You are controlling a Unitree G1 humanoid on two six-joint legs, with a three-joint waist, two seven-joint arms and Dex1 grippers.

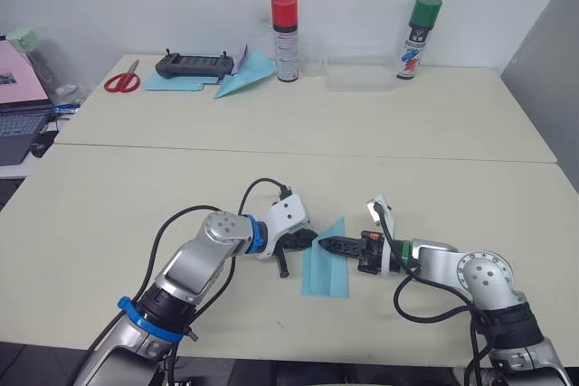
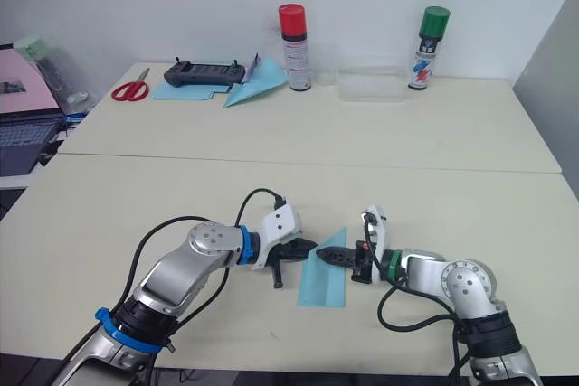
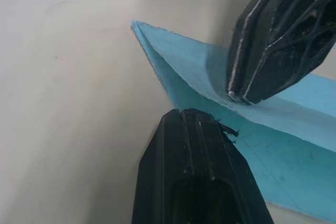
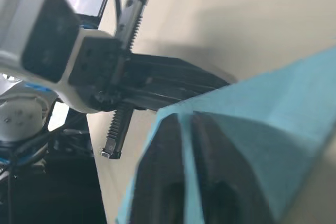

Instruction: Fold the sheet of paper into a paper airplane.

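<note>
Near the front edge of the table, right gripper closing on the sheet of paper, black fingers slightly parted over a raised fold from the right side, paper seen between them in the right wrist view. Opposite, left gripper reaching in from the left, fingers closed together at the paper's left edge. Light-blue sheet lying on the table between the two grippers, partly folded, pointed end aimed away from the robot, one flap lifted off the surface, broader end nearer the front edge.

Well apart, along the far side by the wall: red scissors, black controller resting on a blue sheet, light-blue paper dart just beside it, red-capped spray can, clear plastic box, green-capped spray can. Off to the far left, laptop on a separate desk.
</note>
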